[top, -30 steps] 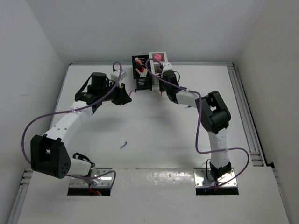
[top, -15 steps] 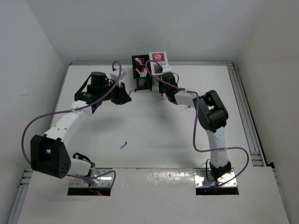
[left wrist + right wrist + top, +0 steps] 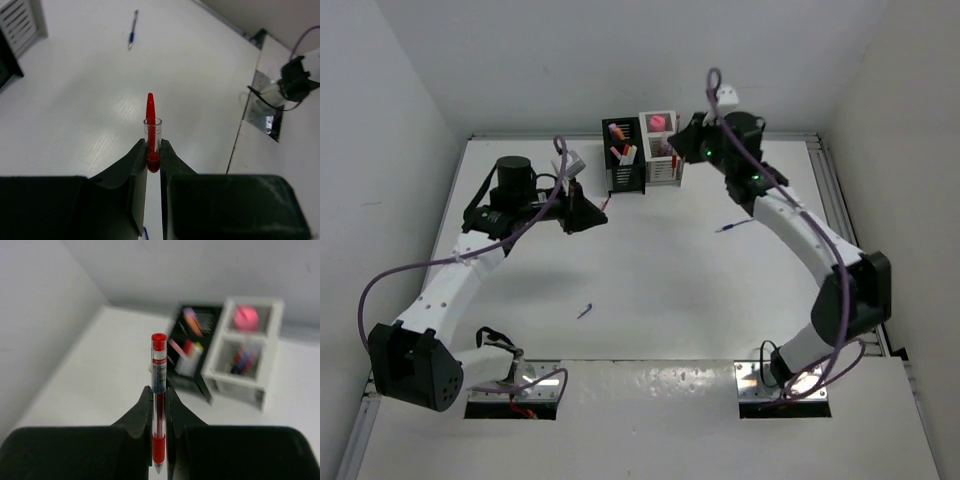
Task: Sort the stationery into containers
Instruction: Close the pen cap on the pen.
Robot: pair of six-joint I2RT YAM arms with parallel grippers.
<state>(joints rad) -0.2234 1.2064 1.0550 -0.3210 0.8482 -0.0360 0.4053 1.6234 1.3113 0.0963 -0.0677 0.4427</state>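
The containers stand joined at the table's back: a black holder (image 3: 625,168) and a white holder (image 3: 661,160), both with pens inside and a pink piece (image 3: 245,317) in the white one's rear cell. My left gripper (image 3: 588,212) is well above the table, left of the black holder, shut on a short red pen (image 3: 151,131) that points out past its fingertips. My right gripper (image 3: 684,141) is raised beside the white holder (image 3: 246,357), shut on a long red pen (image 3: 159,382) held upright. A blue pen (image 3: 733,227) lies loose on the table.
A small blue bit (image 3: 584,311) lies on the table in front of the left arm. The same loose blue pen (image 3: 132,34) shows far ahead in the left wrist view. Purple cables loop from both arms. Walls close in the table on three sides.
My right arm has lifted up from the table in front of the holders, carrying the red pen. The left gripper rose slightly with its pen.
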